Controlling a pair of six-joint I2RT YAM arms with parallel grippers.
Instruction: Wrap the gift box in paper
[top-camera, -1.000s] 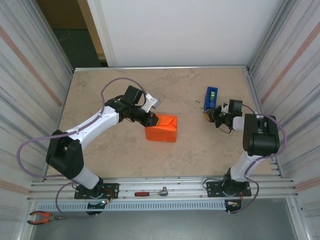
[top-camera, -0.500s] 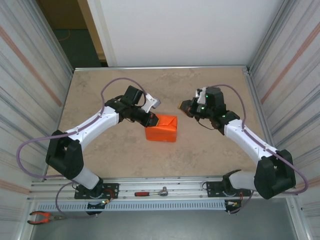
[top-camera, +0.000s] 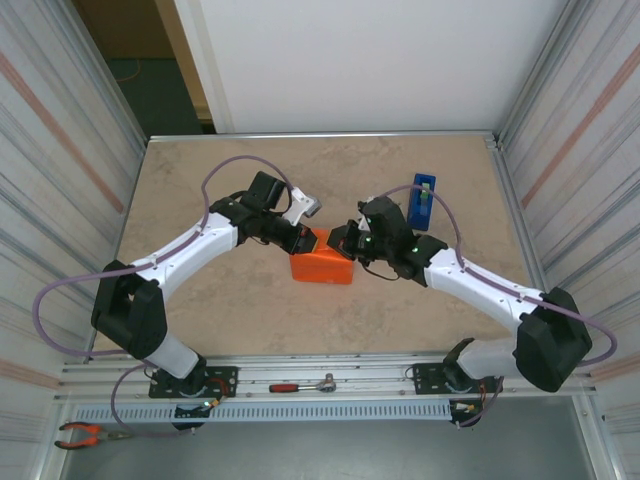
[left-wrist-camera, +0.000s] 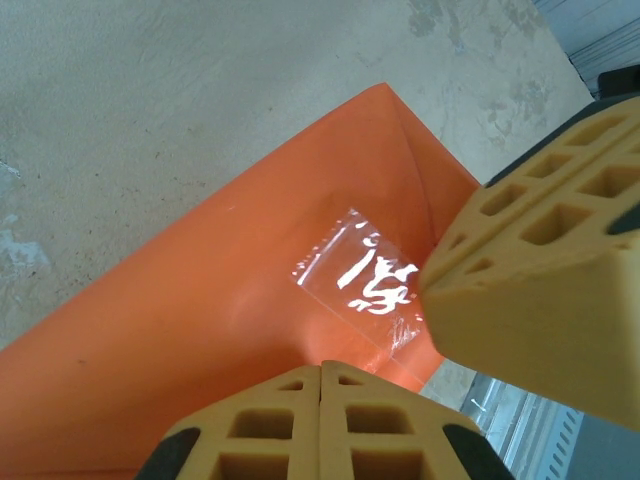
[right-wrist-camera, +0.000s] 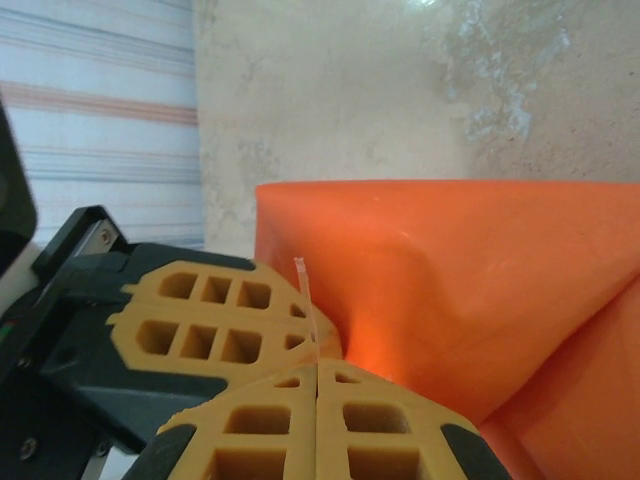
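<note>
– Down at six o'clock, nearest us, what lies on the rail?

– A ratchet wrench (top-camera: 300, 385), with pliers (top-camera: 85, 433) off toward seven o'clock. Neither matters for this step.

– And the gift box (top-camera: 325, 268)?

– Mid-table (top-camera: 200, 190), already skinned in the paper (left-wrist-camera: 180, 330), with both claws on its far top edge. The left gripper (top-camera: 306, 238), at the box's eleven o'clock, is closed and empty, its fingertips pressed on the folded flap. The right gripper (top-camera: 340, 241), at one o'clock, is closed too. A strip of clear tape (left-wrist-camera: 360, 280) appears pinched in it, the free end lying over the fold.

– So the step is taping down that flap?

– I judge so. To do it well, the left claw should pin the fold flat while the right lays the strip straight across the seam, draws it lightly taut, and rubs it down before letting go. Release early and the strip may curl back. Drag too hard and the thin sheet creases or the box slides.

– Anything beyond?

– At two o'clock, farther back, the blue tape dispenser (top-camera: 421, 200) stands apart from both arms, should a second piece be needed.
</note>
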